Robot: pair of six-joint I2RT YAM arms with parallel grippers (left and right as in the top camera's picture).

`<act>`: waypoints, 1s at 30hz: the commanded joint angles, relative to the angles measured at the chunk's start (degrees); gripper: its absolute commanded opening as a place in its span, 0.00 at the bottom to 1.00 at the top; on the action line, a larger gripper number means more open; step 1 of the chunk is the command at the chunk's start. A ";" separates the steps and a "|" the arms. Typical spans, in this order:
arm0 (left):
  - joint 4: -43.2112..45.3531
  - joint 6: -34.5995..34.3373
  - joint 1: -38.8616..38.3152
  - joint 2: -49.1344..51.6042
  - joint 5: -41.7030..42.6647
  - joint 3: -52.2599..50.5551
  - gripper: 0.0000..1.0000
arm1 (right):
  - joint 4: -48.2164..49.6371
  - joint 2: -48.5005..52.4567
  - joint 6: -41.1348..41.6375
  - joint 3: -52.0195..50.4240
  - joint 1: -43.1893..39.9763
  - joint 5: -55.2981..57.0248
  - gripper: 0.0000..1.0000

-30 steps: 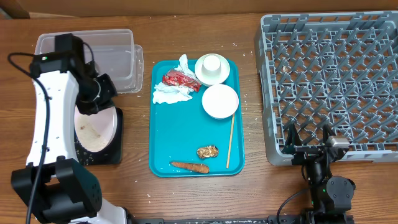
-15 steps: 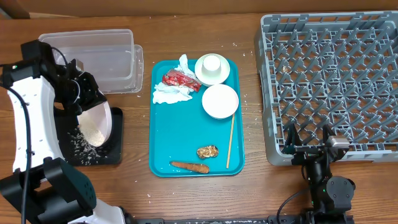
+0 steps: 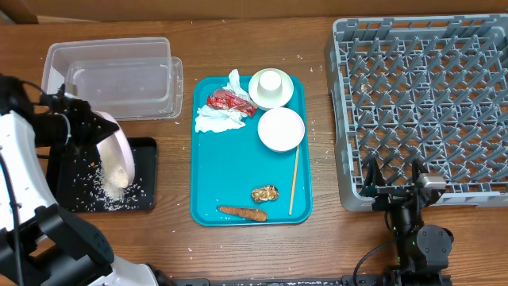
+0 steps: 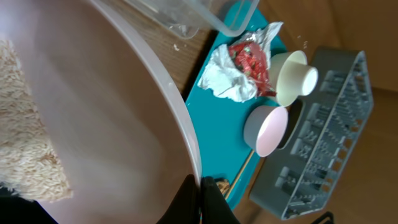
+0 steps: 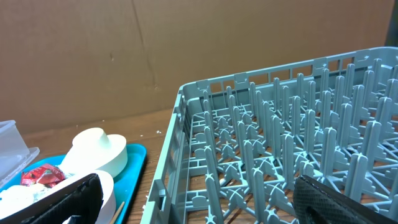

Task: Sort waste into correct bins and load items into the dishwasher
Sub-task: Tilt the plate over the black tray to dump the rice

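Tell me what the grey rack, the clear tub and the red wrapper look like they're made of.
Grey rack: looks like moulded plastic, matte, with uniform pegs and grid walls. Clear tub: likely thin plastic, see-through with glossy highlights. Red wrapper: probably foil or metallised film, since it is shiny and sharply creased.

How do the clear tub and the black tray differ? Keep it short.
The clear tub is see-through and deep-walled; the black tray is opaque and shallow. No waste shows in the tub, while rice grains lie scattered on the tray. The tilted plate hangs over the tray, not the tub. Both are rectangular and sit left of the teal tray.
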 commanded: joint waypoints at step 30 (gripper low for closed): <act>-6.47 11.34 5.70 -1.16 17.33 1.42 0.04 | 0.39 -0.66 -0.42 -0.59 0.26 0.52 1.00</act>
